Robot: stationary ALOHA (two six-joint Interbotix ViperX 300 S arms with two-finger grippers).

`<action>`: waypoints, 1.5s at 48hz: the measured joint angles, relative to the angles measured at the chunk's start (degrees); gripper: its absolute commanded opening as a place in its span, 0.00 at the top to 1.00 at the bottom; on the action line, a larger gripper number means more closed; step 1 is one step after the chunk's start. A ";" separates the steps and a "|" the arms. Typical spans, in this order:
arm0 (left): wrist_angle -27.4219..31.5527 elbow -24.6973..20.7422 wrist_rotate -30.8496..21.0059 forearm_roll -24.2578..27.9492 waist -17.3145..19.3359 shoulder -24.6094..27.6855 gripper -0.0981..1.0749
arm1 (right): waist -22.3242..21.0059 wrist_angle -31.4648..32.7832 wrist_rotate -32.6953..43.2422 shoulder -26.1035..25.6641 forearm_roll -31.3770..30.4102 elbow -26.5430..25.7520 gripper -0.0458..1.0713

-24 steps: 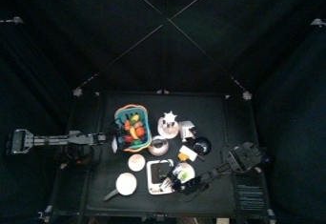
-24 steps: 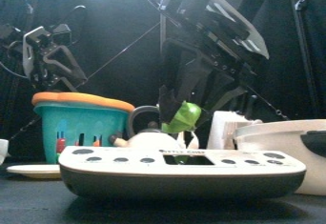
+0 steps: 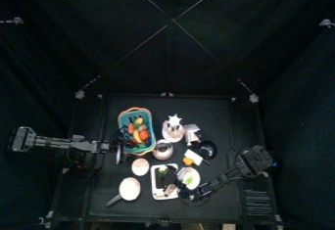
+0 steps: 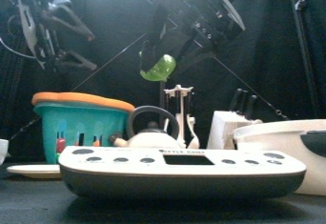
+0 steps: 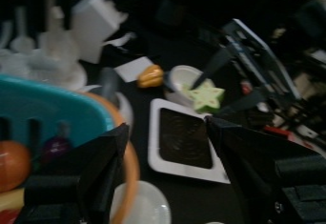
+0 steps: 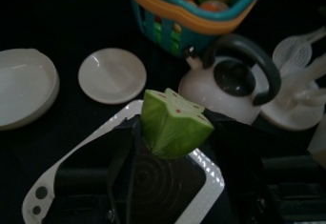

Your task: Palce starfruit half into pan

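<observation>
My right gripper (image 4: 170, 54) is shut on the green starfruit half (image 4: 158, 69) and holds it in the air above the white toy cooktop (image 4: 185, 169). The right wrist view shows the starfruit half (image 6: 174, 123) cut face up between the jaws, over the cooktop's end. A white round dish with a short handle, which I take for the pan (image 3: 128, 188), lies at the table's front left, left of the cooktop; it also shows as the pan (image 6: 19, 85) in the right wrist view. My left gripper (image 5: 166, 132) hangs open at the table's left edge, holding nothing.
A teal basket (image 4: 79, 123) with an orange rim holds fruit at the back left. A kettle (image 6: 235, 75), a small white plate (image 6: 112, 75), a white rack (image 3: 174, 128) and a white bowl (image 4: 287, 140) crowd the middle and right.
The right gripper has risen with the starfruit half. The left arm has risen a little.
</observation>
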 measured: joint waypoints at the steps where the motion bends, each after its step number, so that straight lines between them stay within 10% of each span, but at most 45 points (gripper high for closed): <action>1: -0.18 -0.18 0.00 0.00 -0.35 0.26 0.08 | -0.09 0.09 0.00 -0.09 -0.26 0.00 0.44; 39: -4.22 -9.58 0.00 -2.72 -4.66 19.95 0.08 | -1.14 -1.85 0.00 1.41 -5.98 0.53 0.44; 72: -4.22 -11.25 -0.09 -2.46 -5.01 20.65 0.08 | -2.37 -3.43 0.09 1.93 -4.48 0.53 0.44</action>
